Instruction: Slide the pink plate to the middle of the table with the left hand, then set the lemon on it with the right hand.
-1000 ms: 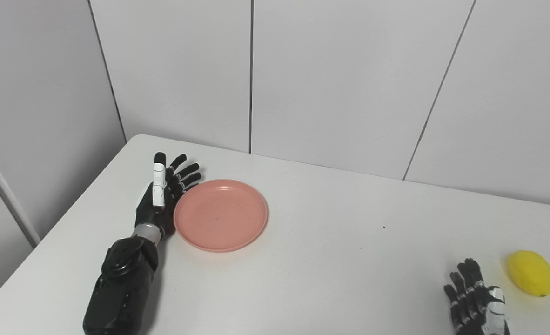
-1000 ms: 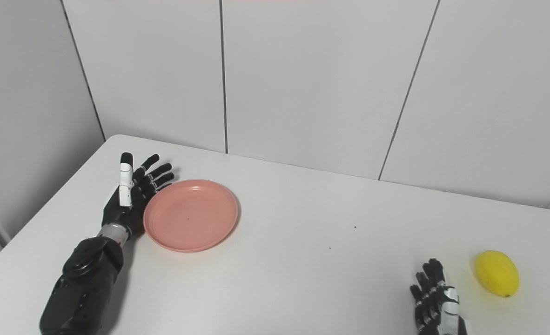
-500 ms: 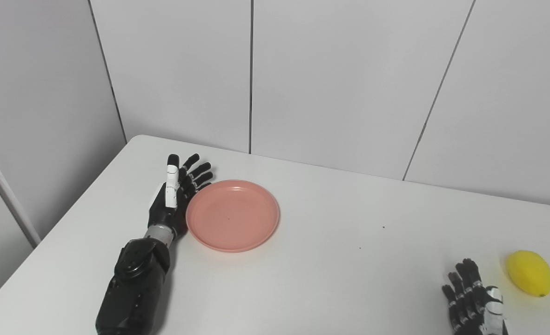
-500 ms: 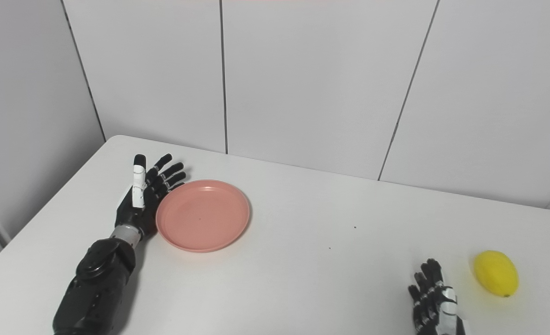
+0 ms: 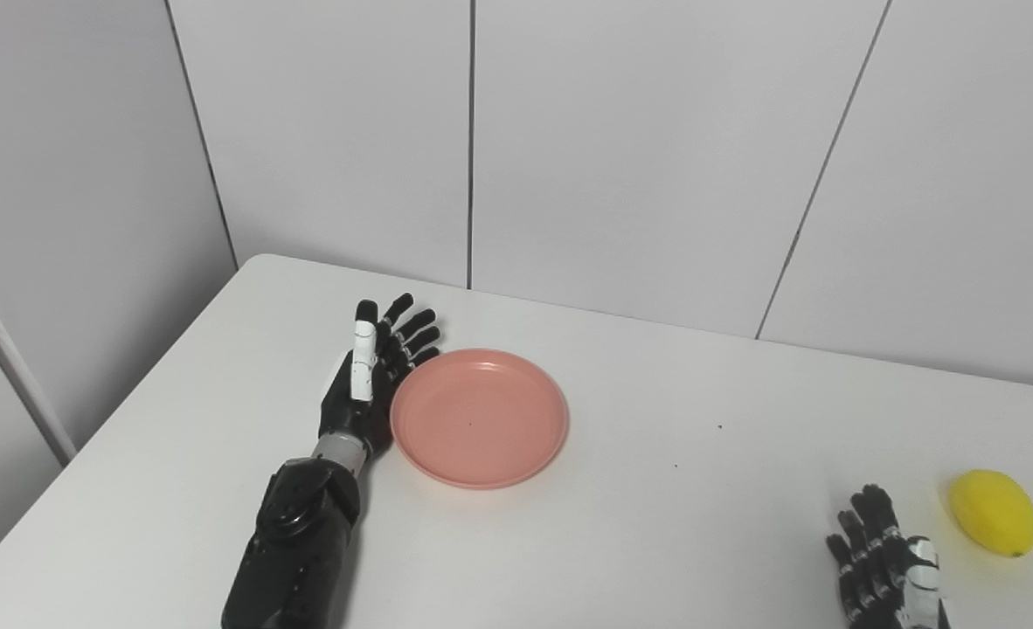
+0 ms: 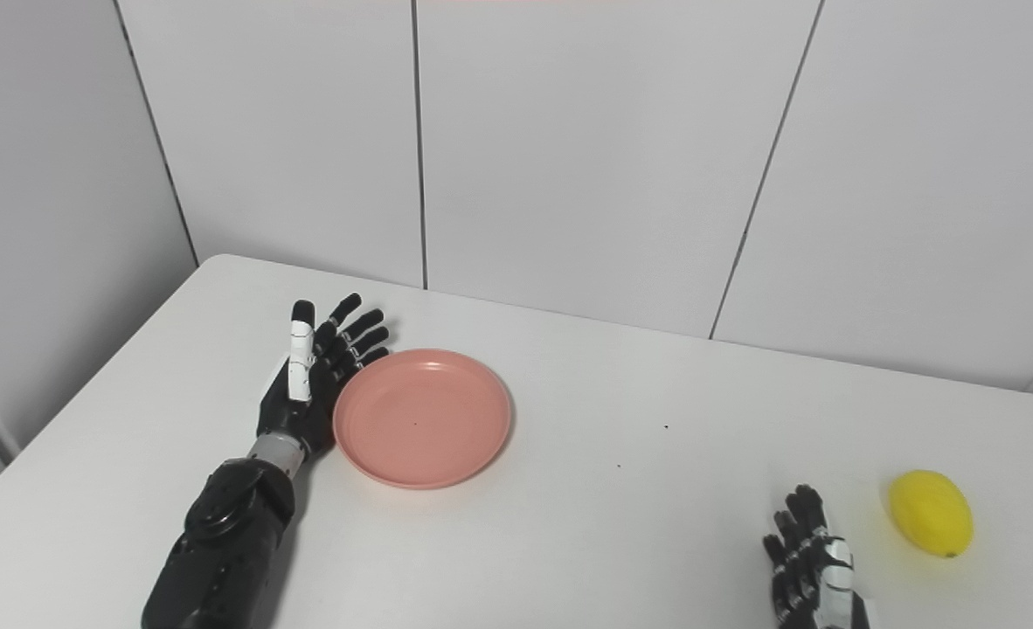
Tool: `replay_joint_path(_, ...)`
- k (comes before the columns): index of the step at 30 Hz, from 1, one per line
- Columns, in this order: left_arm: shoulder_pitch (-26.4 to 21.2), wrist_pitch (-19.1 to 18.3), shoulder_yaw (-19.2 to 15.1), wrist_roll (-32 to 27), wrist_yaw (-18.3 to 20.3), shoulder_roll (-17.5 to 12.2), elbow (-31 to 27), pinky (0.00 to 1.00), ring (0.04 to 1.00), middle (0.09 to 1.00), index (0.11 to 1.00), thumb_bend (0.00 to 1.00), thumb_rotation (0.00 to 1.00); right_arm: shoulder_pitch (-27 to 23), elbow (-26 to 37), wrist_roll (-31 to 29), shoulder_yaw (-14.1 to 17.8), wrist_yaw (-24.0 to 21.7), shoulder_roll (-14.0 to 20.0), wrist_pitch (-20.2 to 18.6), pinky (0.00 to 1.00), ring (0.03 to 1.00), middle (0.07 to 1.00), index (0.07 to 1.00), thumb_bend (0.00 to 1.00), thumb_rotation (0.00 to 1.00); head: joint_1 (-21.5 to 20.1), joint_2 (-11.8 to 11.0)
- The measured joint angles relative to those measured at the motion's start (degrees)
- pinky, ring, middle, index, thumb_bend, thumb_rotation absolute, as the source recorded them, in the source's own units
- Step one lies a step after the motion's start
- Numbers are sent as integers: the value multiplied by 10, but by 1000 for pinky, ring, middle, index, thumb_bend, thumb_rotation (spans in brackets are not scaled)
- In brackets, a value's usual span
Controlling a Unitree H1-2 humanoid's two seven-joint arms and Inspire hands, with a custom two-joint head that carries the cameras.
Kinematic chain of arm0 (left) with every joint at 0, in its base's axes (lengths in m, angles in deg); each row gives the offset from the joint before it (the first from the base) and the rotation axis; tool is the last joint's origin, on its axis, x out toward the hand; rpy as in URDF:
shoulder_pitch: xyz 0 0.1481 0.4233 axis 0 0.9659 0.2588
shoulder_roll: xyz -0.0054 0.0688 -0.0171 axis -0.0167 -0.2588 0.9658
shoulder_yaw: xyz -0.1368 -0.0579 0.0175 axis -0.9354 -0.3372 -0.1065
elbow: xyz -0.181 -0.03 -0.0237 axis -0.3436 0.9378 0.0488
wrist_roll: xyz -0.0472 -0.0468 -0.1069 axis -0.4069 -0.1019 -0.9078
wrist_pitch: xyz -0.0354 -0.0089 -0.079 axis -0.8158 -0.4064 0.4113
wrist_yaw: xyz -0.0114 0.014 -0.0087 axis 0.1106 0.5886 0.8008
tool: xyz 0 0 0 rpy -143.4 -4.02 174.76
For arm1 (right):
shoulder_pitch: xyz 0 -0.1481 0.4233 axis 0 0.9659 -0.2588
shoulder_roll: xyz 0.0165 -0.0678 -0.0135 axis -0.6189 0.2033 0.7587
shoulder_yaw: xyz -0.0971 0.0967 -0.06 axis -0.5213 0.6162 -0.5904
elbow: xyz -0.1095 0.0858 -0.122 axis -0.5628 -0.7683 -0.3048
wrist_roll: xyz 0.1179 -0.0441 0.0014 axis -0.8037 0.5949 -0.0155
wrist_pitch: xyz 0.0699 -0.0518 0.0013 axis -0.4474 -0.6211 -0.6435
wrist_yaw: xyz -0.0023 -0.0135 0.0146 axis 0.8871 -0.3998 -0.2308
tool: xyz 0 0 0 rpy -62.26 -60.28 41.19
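A round pink plate [image 5: 479, 418] lies flat on the white table [image 5: 656, 542], left of its middle. My left hand [image 5: 368, 384] is open with its fingers straight, set on edge against the plate's left rim. It also shows in the right eye view [image 6: 307, 384]. A yellow lemon [image 5: 994, 513] lies near the table's right side. My right hand [image 5: 883, 577] rests open on the table at the bottom edge, left of the lemon and apart from it.
White wall panels [image 5: 639, 148] stand behind the table's far edge. The table's left edge [image 5: 114, 419] runs diagonally past my left arm. A few small dark specks [image 5: 720, 427] mark the tabletop.
My left hand has moved to the right and pushed the pink plate with it toward the table's middle. The right hand and the lemon have stayed in place.
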Motion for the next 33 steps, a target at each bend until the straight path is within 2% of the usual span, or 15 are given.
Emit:
replay_joint_path(8,1,6,14,16,-17,29,-5,878,889,878,906,963,949,0,1,5,-4,1,-3,0,1000,995,978,953,689,990,-6,4)
replay_joint_path(11,-2,11,17,24,-25,41,-1,850,859,846,887,960,936,0,1,10,-5,2,-4,0,1000,999,983,961,675,999,-7,4)
replay_joint_path(19,-13,11,28,34,-43,75,8,854,860,840,876,949,966,0,2,15,-11,2,-8,0,1000,992,978,954,690,994,-11,7)
replay_joint_path(24,-14,5,33,34,-46,82,6,861,872,858,883,928,987,0,3,19,-11,3,-12,0,1000,986,970,946,707,981,-18,11)
replay_joint_path(28,-14,-8,30,27,-46,86,0,887,890,877,904,909,990,0,3,21,-12,5,-16,0,1000,989,973,948,711,986,-25,15)
replay_joint_path(33,-13,-25,10,6,-58,103,-14,903,909,893,938,922,1000,0,4,28,-19,6,-21,0,1000,981,966,938,734,963,-63,26)
